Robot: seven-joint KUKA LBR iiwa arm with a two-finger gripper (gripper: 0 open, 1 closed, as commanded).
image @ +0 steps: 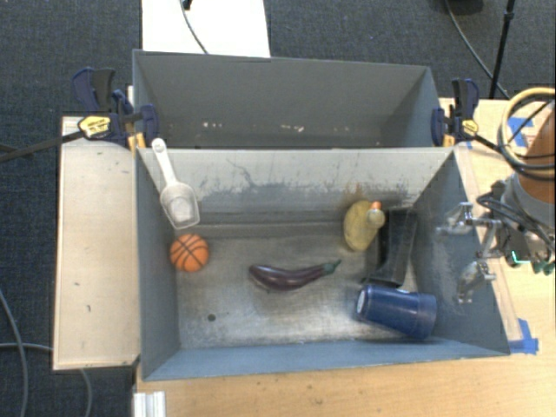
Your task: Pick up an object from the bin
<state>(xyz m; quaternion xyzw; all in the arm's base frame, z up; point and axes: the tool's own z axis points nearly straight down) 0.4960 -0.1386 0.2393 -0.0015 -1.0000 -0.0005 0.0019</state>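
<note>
Pincer (465,252) hangs over the right-hand sloping wall of the grey bin (287,102). Its two metal fingers (456,224) are spread well apart, with nothing between them, so it holds no object. It is not above any of the loose things, which all lie on the floor toward the view's left of it.

Largest among them is a dark blue cylinder (397,310), lying on its side just beside the pincer, a little lower in the view and to its left. Next is a black oblong block (398,246), level with the pincer and near it; its lower end is touching or almost touching the cylinder. Farther from the pincer lies a purple aubergine (291,274), alone on bare floor. A white scoop (174,194) leans in the far corner, well apart from the pincer. A yellow pear-shaped lump with an orange tip (359,226) sits just beyond the block, slightly higher in the view. Smallest is an orange ball (188,253), far across the bin below the scoop.

By my reading the task is at its opening step: no thing is chosen yet and the approach is still to be made. The next move calls for carrying the pincer off the wall and over one thing. The blue cylinder is the nearest candidate, though it may roll. The pincer must then be lowered so that it straddles the object before closing.
</note>
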